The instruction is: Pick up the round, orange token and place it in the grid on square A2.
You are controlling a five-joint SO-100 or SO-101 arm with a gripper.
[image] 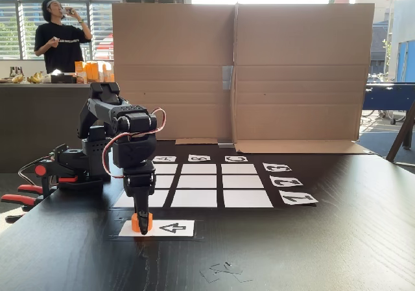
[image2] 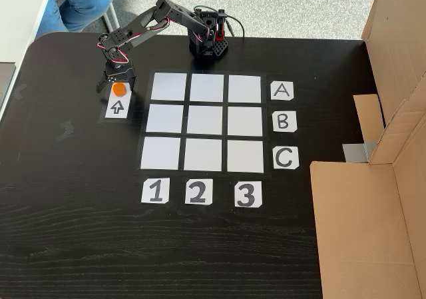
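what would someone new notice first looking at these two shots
The bright orange token stands out first, sitting on the arrow card between the fingers of the black arm's tool, left of the grid in the view from above. Next comes the white three-by-three grid on the dark table, then the big cardboard screen behind it.

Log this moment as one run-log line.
phase: grasping | gripper: around token, closure unclear | token: on arrow card | grid: all cells bare | A2: unfilled
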